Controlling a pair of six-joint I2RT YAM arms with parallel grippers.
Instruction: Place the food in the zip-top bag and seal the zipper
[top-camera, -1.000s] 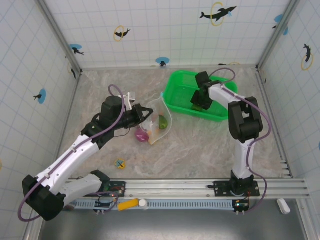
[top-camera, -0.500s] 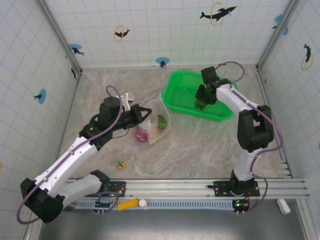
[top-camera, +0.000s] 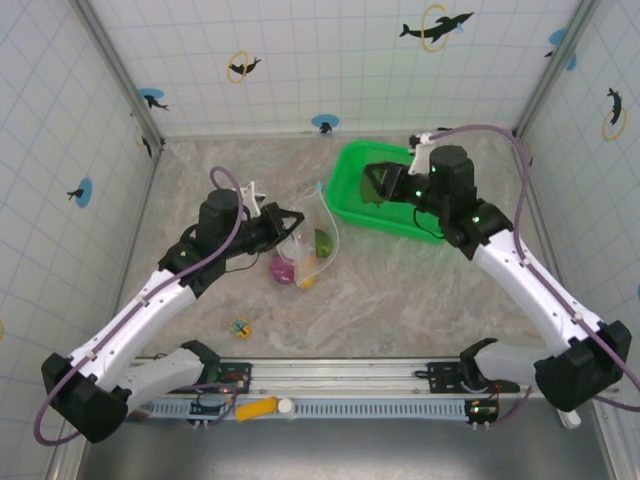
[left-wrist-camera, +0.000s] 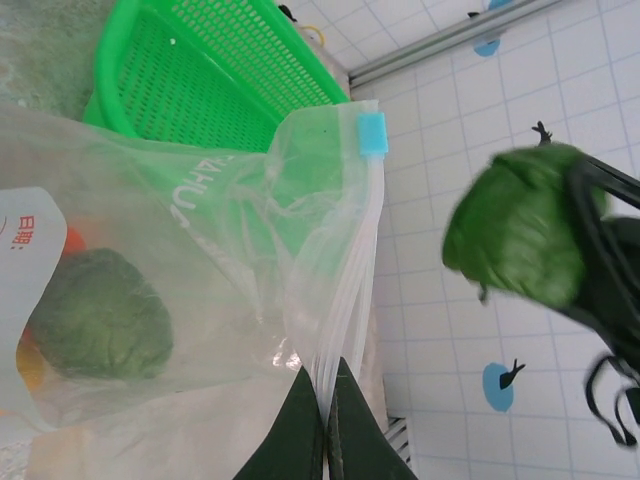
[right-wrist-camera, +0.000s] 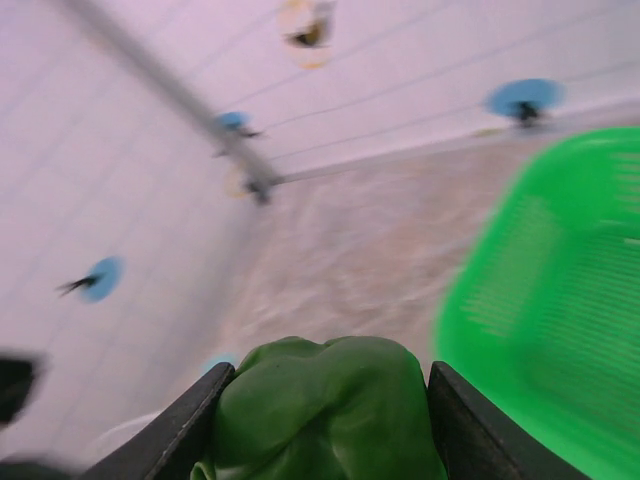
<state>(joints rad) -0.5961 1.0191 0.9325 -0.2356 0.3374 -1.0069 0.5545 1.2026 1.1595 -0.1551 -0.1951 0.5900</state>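
Pinching the zip-top bag (left-wrist-camera: 170, 250) by its zipper (left-wrist-camera: 352, 265) in wrist close-up, left gripper (left-wrist-camera: 326, 378); overhead, right gripper (top-camera: 384, 184) clamping green food (right-wrist-camera: 320, 395) over basket (top-camera: 436, 230).

The top camera looks steeply down on the green basket (top-camera: 355, 180) from behind the arm bases. The left wrist camera faces it closely from its left, the right from above it; all share it.

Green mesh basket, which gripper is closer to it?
Right. The right gripper is over the basket, holding a green vegetable; the left gripper pinches the zip-top bag.
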